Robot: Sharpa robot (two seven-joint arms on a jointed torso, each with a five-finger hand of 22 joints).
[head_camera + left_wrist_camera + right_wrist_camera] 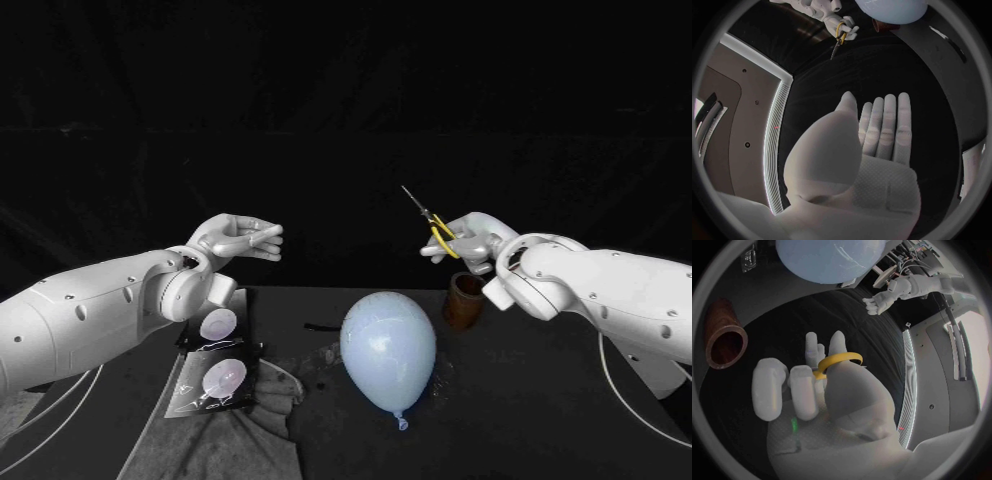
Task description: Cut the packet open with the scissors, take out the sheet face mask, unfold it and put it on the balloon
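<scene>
A pale blue balloon (389,350) lies on the table in the middle, its knot toward me; it also appears in the left wrist view (892,7) and the right wrist view (829,260). The black mask packet (216,365) with white round marks lies flat to its left. My right hand (473,242) is raised above the table's far edge and grips the yellow-handled scissors (437,228), blades pointing up and away; the yellow loop (842,360) sits round its fingers. My left hand (238,240) hovers above the packet's far end, fingers out (879,130), holding nothing.
A brown cylindrical holder (464,300) stands upright just right of the balloon's far end, below my right hand; it is the brown holder (726,342) in the right wrist view. A crumpled grey cloth (253,425) lies under the packet's near end.
</scene>
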